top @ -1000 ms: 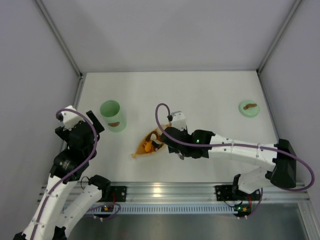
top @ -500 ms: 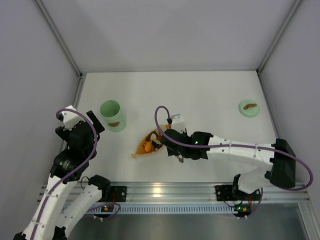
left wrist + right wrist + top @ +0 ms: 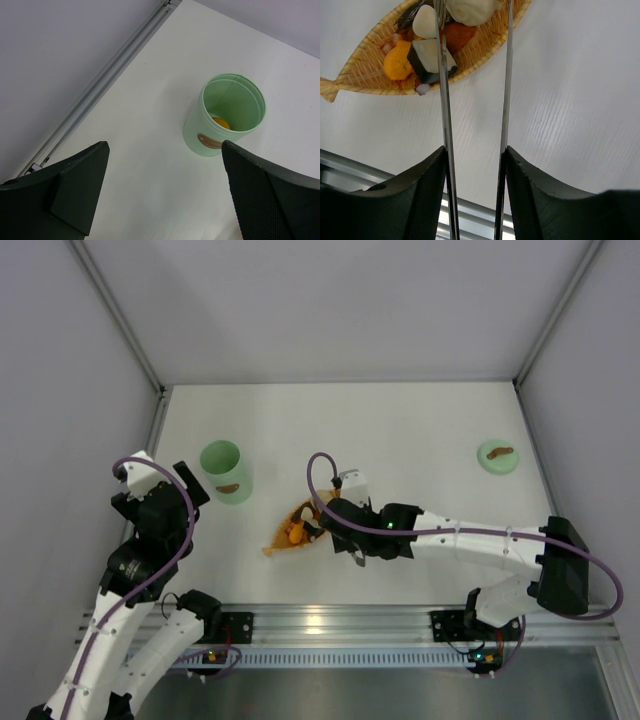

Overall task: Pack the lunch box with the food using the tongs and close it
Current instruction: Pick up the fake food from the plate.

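The mint-green lunch box (image 3: 225, 472) stands open at the left; in the left wrist view the lunch box (image 3: 227, 117) holds an orange piece (image 3: 221, 123). Its lid (image 3: 497, 456) lies far right. The food (image 3: 427, 57) sits in the orange leaf-shaped tray (image 3: 283, 541): an orange ball (image 3: 396, 61), a white-and-dark block and a white bun (image 3: 470, 10). My right gripper (image 3: 475, 155) is shut on the tongs (image 3: 443, 100), whose two arms reach over the tray with the bun between their tips. My left gripper (image 3: 162, 147) is open, short of the tub.
The tray (image 3: 365, 75) lies near the table's front rail (image 3: 330, 625). Grey walls enclose the white table (image 3: 400, 430) on three sides. A metal rail (image 3: 100, 80) runs along the left edge.
My right arm has edged a little lower, with the tongs still over the tray. The left arm has not moved.
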